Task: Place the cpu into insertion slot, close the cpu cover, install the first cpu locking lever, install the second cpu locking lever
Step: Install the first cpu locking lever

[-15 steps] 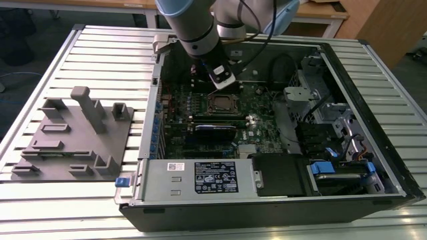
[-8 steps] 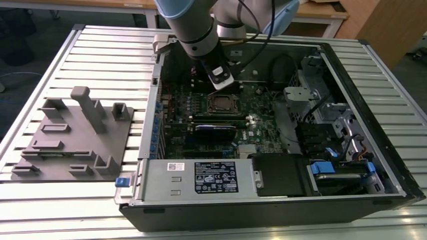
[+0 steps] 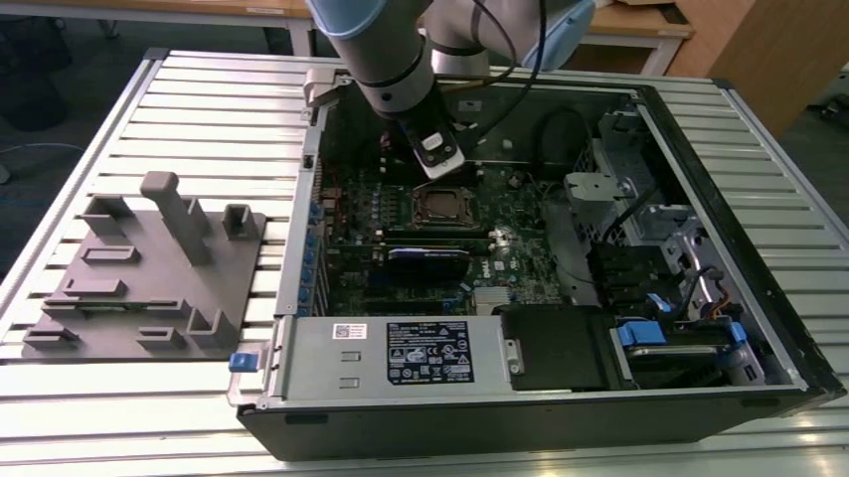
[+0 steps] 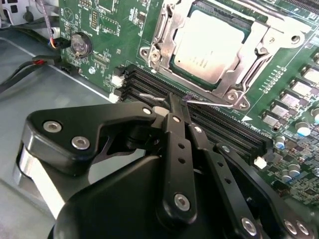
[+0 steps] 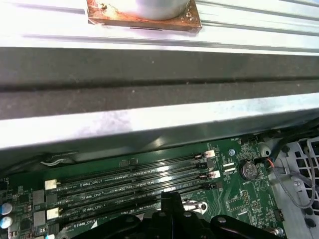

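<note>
A slatted metal table is carrying an open case that is lying on its side. A grey fixture plate is resting beside it on the exterior view's left. Inside the case a green board is lying flat, and a power supply is sitting along the near wall. A drive cage is crowding the exterior view's right.

The cpu is sitting in the insertion slot. The cover is lying flat over it, framing its top. Black memory slots are running just beside the socket, and a coin cell is sitting well apart from it. A thin wire lever is slanting from the socket's corner out over those slots.

The arm is reaching down into the case from the far side, tilted. The gripper is hanging low over the board just beside the socket. Its fingers are pressing together, and the tip is touching the lever. They are not pinching it.
</note>
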Controlling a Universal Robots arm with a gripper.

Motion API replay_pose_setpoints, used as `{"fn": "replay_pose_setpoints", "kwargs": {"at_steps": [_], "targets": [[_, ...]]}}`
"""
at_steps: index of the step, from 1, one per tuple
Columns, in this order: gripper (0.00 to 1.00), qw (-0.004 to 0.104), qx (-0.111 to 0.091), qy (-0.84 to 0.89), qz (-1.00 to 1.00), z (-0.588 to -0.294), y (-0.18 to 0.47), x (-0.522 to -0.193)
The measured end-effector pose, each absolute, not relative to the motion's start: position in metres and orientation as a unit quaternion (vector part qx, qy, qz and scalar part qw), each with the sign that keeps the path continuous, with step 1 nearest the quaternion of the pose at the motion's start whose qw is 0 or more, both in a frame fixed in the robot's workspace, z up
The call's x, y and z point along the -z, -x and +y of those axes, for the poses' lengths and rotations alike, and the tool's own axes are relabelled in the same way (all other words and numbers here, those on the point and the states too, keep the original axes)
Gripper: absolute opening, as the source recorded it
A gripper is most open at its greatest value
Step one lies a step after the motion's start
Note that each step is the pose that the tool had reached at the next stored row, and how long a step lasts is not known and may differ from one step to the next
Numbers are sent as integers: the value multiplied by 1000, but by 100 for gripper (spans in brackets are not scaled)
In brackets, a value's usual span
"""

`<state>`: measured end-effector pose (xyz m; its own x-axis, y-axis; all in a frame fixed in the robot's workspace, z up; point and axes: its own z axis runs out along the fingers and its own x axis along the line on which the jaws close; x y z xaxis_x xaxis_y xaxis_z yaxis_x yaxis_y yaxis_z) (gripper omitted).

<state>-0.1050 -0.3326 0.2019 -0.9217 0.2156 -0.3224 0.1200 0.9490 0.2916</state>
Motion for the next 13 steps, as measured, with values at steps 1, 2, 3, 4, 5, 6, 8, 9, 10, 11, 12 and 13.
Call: {"fn": "replay_pose_setpoints", "kwargs": {"at_steps": [1,2,3,4,5,6,8,9,10,11,12,13], "targets": [[10,178,-134,-87,971,-333,105,-201],[10,179,-134,-87,971,-333,105,-200],[10,179,-134,-87,971,-333,105,-199],[10,179,-134,-87,971,-332,105,-198],[10,180,-134,-87,971,-332,105,-197],[10,180,-134,-87,971,-332,105,-196],[10,181,-134,-88,970,-331,105,-194],[10,181,-134,-88,970,-331,105,-194],[10,181,-134,-88,970,-330,105,-193],[10,181,-134,-89,970,-329,105,-193],[10,181,-134,-89,970,-329,105,-193],[10,181,-134,-89,970,-329,105,-192]]}}
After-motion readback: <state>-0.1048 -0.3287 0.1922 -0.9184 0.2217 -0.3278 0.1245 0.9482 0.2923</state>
